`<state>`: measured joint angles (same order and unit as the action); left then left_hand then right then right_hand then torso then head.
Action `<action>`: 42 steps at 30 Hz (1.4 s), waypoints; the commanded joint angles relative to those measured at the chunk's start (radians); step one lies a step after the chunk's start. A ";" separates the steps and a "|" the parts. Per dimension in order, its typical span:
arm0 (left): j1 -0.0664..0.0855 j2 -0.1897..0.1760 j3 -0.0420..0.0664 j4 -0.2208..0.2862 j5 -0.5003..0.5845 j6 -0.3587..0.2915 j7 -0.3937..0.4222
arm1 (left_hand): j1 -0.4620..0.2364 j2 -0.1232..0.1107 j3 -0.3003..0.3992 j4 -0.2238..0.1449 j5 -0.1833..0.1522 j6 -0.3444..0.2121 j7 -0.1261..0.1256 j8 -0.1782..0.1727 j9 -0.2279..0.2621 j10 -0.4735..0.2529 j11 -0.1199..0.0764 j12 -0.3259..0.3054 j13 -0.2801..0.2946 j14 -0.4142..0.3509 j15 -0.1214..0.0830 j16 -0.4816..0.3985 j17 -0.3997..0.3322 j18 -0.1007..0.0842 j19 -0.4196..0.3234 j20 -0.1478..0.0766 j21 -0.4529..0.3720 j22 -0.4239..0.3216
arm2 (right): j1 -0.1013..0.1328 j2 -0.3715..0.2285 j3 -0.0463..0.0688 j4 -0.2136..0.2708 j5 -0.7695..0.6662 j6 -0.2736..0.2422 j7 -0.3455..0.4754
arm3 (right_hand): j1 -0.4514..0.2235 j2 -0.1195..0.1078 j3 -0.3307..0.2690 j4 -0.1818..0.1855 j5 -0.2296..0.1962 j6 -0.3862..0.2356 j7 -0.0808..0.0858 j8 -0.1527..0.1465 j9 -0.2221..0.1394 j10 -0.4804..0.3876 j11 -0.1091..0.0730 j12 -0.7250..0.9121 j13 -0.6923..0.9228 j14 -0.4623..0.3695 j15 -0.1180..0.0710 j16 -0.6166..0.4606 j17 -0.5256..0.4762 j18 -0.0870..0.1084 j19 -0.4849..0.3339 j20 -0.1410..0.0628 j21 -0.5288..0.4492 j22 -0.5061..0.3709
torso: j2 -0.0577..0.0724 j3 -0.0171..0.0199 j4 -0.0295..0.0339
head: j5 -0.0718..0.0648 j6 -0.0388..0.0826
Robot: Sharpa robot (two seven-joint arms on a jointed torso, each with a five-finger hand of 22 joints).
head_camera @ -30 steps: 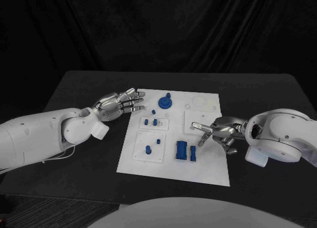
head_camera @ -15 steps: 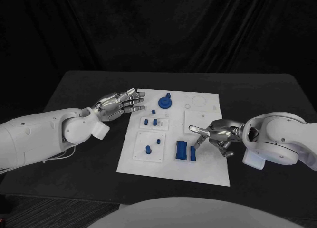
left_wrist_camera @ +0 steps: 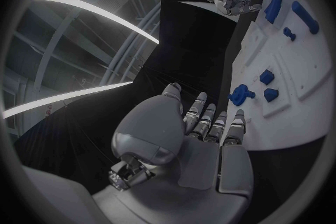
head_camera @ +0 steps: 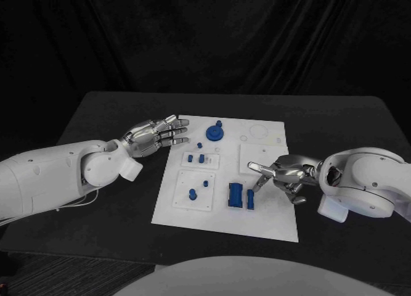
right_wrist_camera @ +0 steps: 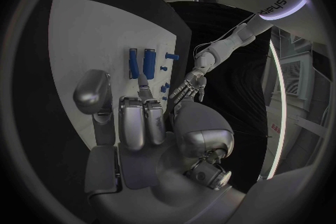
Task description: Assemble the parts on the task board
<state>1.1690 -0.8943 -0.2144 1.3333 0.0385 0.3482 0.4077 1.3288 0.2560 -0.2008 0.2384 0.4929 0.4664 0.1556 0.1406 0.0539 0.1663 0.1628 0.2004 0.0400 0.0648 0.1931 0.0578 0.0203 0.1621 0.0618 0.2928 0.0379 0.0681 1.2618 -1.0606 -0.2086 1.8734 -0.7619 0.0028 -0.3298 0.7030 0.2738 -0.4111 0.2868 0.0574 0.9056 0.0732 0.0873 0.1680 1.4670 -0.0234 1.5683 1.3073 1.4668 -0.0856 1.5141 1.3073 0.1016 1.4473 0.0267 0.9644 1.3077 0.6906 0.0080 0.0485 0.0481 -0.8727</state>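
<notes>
head view: our right hand (head_camera: 281, 174) hovers empty, fingers mostly curled, just beside the blue blocks (head_camera: 239, 195) on the task board (head_camera: 263, 222); our left hand (head_camera: 155, 136), fingers loosely apart, holds nothing at the board's far corner.

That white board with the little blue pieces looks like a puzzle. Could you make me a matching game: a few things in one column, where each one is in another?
Things:
1. left hand
2. right hand
3. round blue part with a knob
4. pair of tall blue blocks

Places:
A. on the task board, near its far edge
B. on the board, in its near half, just beside a hand's fingertips
C. open, at the board's far left corner
D. over the board's right edge, fingers pointing inward

Pairs: 1-C, 2-D, 3-A, 4-B
</notes>
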 commanded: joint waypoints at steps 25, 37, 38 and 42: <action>-0.003 0.000 0.001 0.001 -0.001 0.009 0.017 | 0.007 0.003 0.006 -0.005 0.007 0.002 0.020 0.003 0.000 -0.001 -0.001 -0.001 0.000 0.003 0.000 0.004 0.001 -0.002 0.007 0.001 0.003 0.001 | -0.024 0.016 0.000 -0.011 -0.094 0.018 -0.021 | 0.045 0.015 -0.030 0.002 0.008 -0.094 -0.025 -0.024 -0.053 0.104 -0.020 0.003 0.263 0.075 -0.016 0.004 0.102 0.006 -0.002 -0.016 -0.004 0.120 | 0.000 0.0001 0.0002 | -0.001 0.000; -0.004 0.000 0.001 0.001 -0.001 0.011 0.015 | 0.007 0.003 0.007 -0.006 0.008 0.000 0.020 0.003 0.000 -0.001 -0.001 -0.001 0.000 0.003 0.001 0.005 0.001 -0.002 0.007 0.001 0.003 0.001 | -0.030 0.021 0.000 -0.016 -0.098 0.098 -0.086 | 0.060 0.015 -0.024 -0.001 0.017 -0.102 -0.020 -0.022 -0.060 0.104 -0.019 0.003 0.263 0.076 -0.016 0.004 0.103 0.006 -0.001 -0.017 -0.005 0.120 | 0.000 0.0000 0.0001 | 0.001 0.000; -0.004 0.000 0.001 0.001 -0.001 0.011 0.015 | 0.008 0.003 0.007 -0.006 0.008 0.001 0.020 0.003 0.000 -0.001 -0.001 -0.001 0.000 0.003 0.001 0.005 0.001 -0.002 0.007 0.001 0.003 0.001 | -0.030 0.021 0.000 -0.017 -0.098 0.102 -0.090 | 0.060 0.015 -0.024 -0.001 0.017 -0.102 -0.020 -0.022 -0.060 0.104 -0.019 0.003 0.263 0.076 -0.016 0.004 0.103 0.006 -0.001 -0.017 -0.005 0.120 | 0.000 0.0000 0.0000 | 0.002 0.000; -0.004 -0.001 0.001 0.001 -0.001 0.011 0.015 | 0.009 0.003 0.008 -0.008 0.009 0.000 0.020 0.003 0.000 -0.001 -0.001 -0.001 0.000 0.003 0.001 0.005 0.001 -0.002 0.007 0.001 0.003 0.001 | -0.031 0.020 0.000 -0.017 -0.098 0.112 -0.098 | 0.062 0.015 -0.023 -0.001 0.019 -0.101 -0.020 -0.021 -0.060 0.104 -0.018 0.003 0.263 0.076 -0.016 0.005 0.103 0.006 -0.002 -0.017 -0.007 0.119 | 0.000 0.0000 0.0000 | 0.001 0.000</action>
<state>1.1678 -0.8954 -0.2144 1.3332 0.0385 0.3481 0.4075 1.3288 0.2560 -0.1964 0.2341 0.4968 0.4664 0.1556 0.1405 0.0538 0.1660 0.1625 0.2004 0.0400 0.0647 0.1931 0.0578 0.0201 0.1621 0.0618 0.2928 0.0379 0.0684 1.2368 -1.0362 -0.2048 1.8637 -0.8417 0.0807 -0.3517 0.7548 0.2908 -0.4331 0.2868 0.0728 0.8056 0.0488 0.0678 0.1100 1.4669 -0.0376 1.5682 1.3078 1.4670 -0.0930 1.5141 1.3073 0.1017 1.4446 0.0171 0.9622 1.3074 0.6903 0.0080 0.0486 0.0494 -0.8727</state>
